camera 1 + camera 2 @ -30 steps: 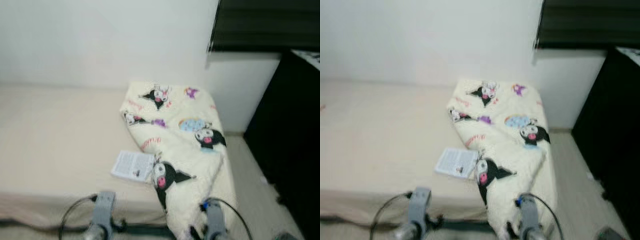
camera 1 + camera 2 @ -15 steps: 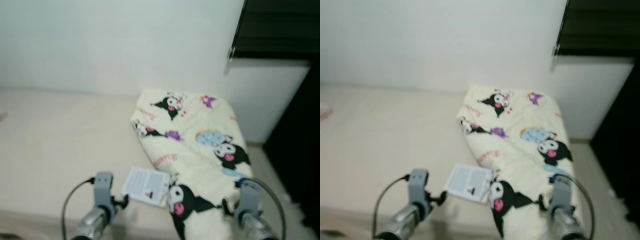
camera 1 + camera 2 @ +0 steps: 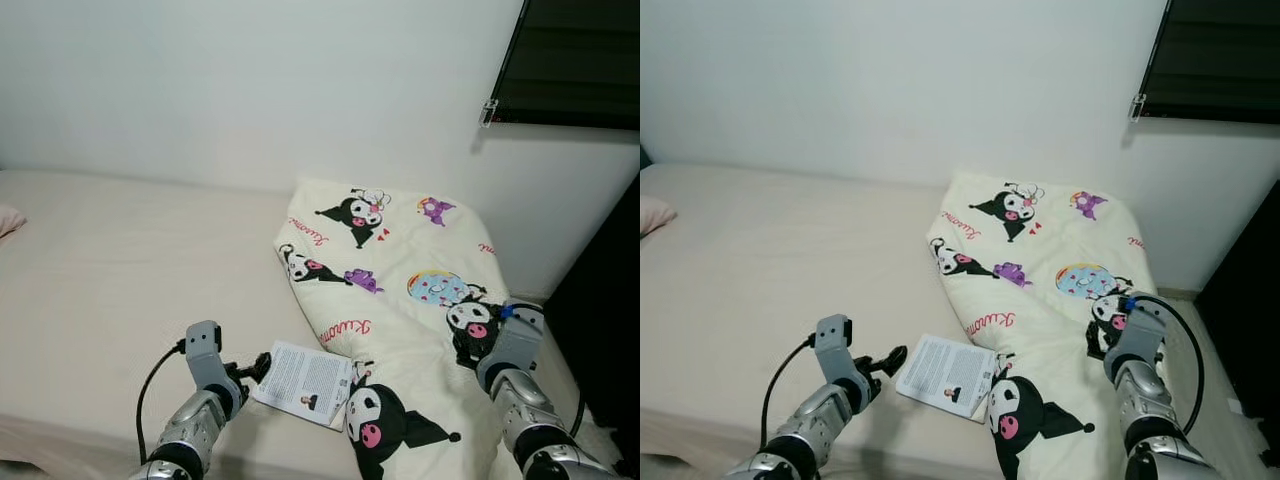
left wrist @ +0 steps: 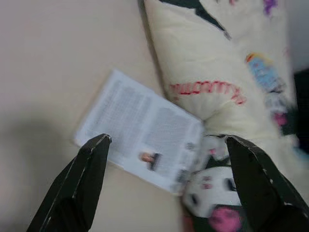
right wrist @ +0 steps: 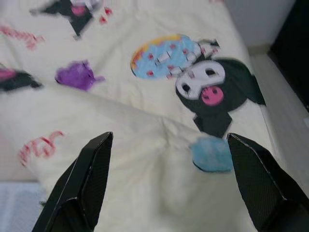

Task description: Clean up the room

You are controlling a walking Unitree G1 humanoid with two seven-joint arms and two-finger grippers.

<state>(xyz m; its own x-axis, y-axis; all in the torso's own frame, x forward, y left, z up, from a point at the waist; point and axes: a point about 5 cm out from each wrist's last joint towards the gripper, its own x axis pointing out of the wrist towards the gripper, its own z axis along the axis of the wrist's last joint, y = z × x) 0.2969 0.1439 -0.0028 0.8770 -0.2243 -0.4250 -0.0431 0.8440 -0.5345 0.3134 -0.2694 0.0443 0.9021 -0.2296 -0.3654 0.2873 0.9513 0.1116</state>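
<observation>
Jaws: both pairs are seen spread wide in the wrist views, nothing held.
Bed (image 3: 110, 270): spans the left and centre of the head frame.
Blanket (image 3: 400, 270): cartoon-printed, heaped from centre to lower right, its edge overlapping the booklet.
Booklet (image 3: 305, 380): lies flat at lower centre, long axis running diagonally toward the blanket.
Left gripper (image 3: 255, 368): just beside the booklet's near edge, judged the nearer arm.
Right gripper (image 3: 1110, 328): poised over the blanket, lower right.
</observation>
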